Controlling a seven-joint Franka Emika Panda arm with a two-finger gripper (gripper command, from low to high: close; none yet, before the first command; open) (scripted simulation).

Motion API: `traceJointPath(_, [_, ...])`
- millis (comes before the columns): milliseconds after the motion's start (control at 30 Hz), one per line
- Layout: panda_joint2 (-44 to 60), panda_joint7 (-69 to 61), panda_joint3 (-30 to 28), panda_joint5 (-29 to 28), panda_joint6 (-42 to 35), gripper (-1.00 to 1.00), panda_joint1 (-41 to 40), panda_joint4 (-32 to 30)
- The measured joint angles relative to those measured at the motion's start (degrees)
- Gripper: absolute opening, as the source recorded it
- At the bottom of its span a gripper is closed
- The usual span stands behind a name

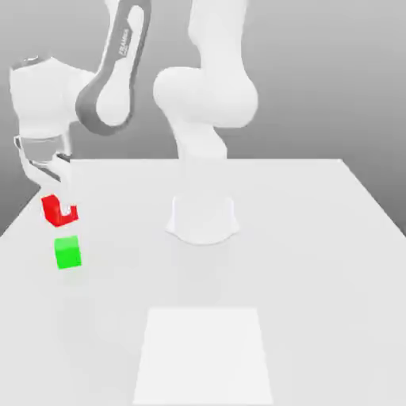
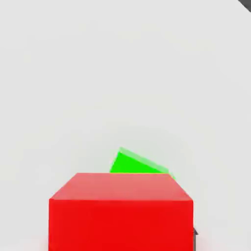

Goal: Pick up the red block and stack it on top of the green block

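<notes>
At the exterior view's left, my gripper [image 1: 62,208] is shut on the red block [image 1: 54,211], holding it in the air. Just below it, with a small gap between the two, the green block [image 1: 68,252] rests on the white table [image 1: 317,254]. From the hand view the red block [image 2: 120,211] sits close up and large, and a part of the green block [image 2: 133,164] peeks out from behind it on the table surface.
The arm's white base [image 1: 203,218] stands at the table's middle. A lighter square patch [image 1: 204,353] lies flat on the table near the front edge. The table's left edge runs close to the blocks.
</notes>
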Motion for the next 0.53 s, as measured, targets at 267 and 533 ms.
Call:
traceJointPath(267, [6.54, -6.33, -3.35, 9.44, 5.16, -1.0, 6.01, -0.1])
traceJointPath(533, [12.24, -12.03, -4.17, 17.79, 9.73, -1.0, 9.33, 0.1])
